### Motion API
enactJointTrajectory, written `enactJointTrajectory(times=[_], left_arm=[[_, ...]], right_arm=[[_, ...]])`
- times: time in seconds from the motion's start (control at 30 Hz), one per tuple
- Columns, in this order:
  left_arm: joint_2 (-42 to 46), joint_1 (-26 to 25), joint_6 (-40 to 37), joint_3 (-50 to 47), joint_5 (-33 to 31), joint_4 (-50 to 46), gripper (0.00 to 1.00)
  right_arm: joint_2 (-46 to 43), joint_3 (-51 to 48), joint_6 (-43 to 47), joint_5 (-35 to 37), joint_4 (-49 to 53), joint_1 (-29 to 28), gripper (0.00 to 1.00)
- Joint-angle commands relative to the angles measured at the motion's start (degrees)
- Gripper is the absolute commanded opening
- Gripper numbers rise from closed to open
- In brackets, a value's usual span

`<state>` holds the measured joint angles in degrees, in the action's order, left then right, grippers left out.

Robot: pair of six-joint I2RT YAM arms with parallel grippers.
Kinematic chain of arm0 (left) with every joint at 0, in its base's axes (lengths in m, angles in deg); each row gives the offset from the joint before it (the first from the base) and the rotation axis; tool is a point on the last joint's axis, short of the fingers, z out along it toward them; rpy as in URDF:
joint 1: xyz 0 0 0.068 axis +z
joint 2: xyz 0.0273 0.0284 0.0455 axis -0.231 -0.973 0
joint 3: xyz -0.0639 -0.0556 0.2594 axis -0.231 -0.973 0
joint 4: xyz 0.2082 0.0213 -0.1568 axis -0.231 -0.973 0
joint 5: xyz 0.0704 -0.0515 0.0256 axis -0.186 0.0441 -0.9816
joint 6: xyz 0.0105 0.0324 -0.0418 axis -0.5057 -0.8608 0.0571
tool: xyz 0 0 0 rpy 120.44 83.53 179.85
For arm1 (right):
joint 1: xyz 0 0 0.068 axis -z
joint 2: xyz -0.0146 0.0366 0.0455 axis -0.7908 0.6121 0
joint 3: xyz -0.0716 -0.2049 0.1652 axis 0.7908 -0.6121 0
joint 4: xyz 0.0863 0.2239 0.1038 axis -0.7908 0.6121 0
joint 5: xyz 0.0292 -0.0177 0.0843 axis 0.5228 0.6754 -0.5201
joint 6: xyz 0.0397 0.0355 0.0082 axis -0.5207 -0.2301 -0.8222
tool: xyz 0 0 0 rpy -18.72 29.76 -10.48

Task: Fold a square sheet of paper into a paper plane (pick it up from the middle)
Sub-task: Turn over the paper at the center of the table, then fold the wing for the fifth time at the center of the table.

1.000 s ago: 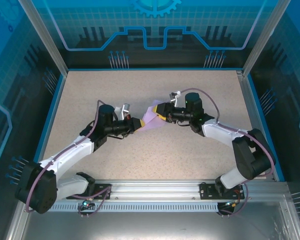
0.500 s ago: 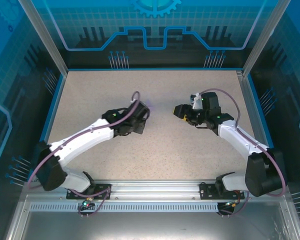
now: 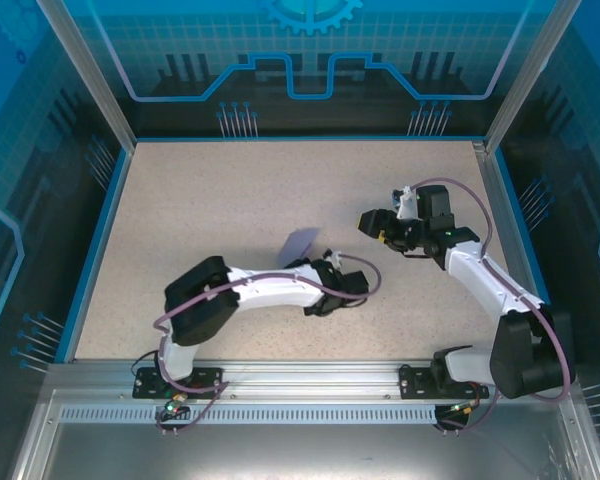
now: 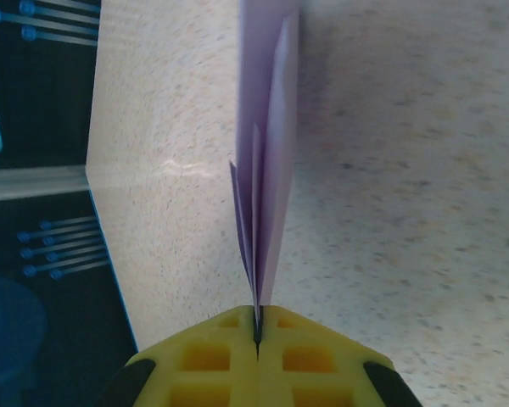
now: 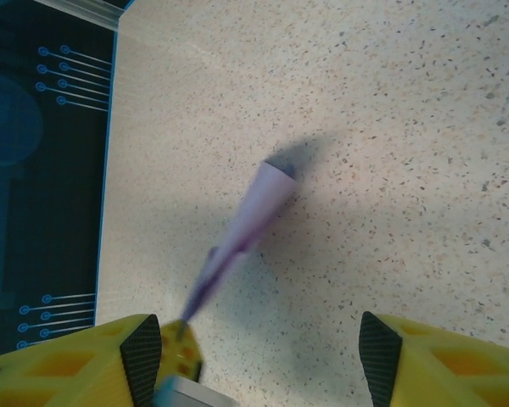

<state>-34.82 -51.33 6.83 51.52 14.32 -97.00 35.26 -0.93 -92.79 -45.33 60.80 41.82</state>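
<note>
The lavender sheet of paper is folded into a slim pointed paper plane (image 3: 300, 241) and hangs just above the table's middle. My left gripper (image 3: 318, 263) is shut on its narrow end; in the left wrist view the yellow fingers (image 4: 212, 356) press together with the folded layers of the plane (image 4: 267, 170) standing out from between them. My right gripper (image 3: 370, 222) is to the right of the plane, apart from it and open. In the right wrist view its pads (image 5: 142, 356) stand wide with nothing between them, and the blurred plane (image 5: 246, 220) lies ahead to the left.
The speckled beige table (image 3: 230, 190) has a raised blue rim (image 3: 100, 230) and dark, blue-patterned walls behind and at the sides. An aluminium rail (image 3: 310, 375) with the arm bases runs along the near edge.
The right gripper let go of the paper, opened and drew back to the right. The left arm turned the paper and lowered it near the middle, its elbow now low and near.
</note>
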Motion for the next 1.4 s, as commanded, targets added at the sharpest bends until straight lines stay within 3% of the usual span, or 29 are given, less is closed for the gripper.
enactJointTrajectory(times=[0.0,0.13,0.27,0.43,0.53,0.63,0.77,0.93,1.13,1.37], left_arm=[[-3.1,-2.3,-4.6,0.7,-0.6,2.7,0.06],[-3.7,-3.3,-5.8,-0.5,3.4,4.9,0.15],[-1.2,-3.3,-6.3,-1.8,9.2,7.6,0.35],[5.6,-2.4,-6.4,-4.6,24.6,12.5,0.65],[11.4,-0.1,-5.4,-6.7,33.3,14.0,0.74],[18.3,3.0,-4.2,-9.7,42.6,15.4,0.77],[27.7,7.8,-2.0,-12.8,50.4,14.9,0.79],[38.1,21.7,4.1,-19.7,60.4,16.9,0.81],[41.8,37.3,13.3,-27.7,69.6,23.4,0.80],[40.5,46.8,21.1,-34.6,76.5,34.1,0.80]], right_arm=[[-1.8,0.5,3.2,-2.8,2.9,0.1,0.67],[-2.0,1.1,5.1,-3.3,4.7,-0.5,0.67],[-1.6,1.4,5.5,-3.7,4.7,-1.3,0.68],[0.0,1.7,6.3,-3.2,5.2,-3.6,0.68],[0.6,3.8,6.7,-2.2,5.9,-4.9,0.68],[1.3,4.4,7.4,-0.8,6.7,-6.5,0.68],[2.8,4.7,6.7,0.7,6.5,-8.8,0.65],[5.0,5.4,4.6,3.3,4.3,-14.1,0.58],[8.1,5.8,0.2,8.6,-0.2,-23.3,0.42],[14.9,6.8,-2.8,17.6,-3.5,-33.1,0.31]])
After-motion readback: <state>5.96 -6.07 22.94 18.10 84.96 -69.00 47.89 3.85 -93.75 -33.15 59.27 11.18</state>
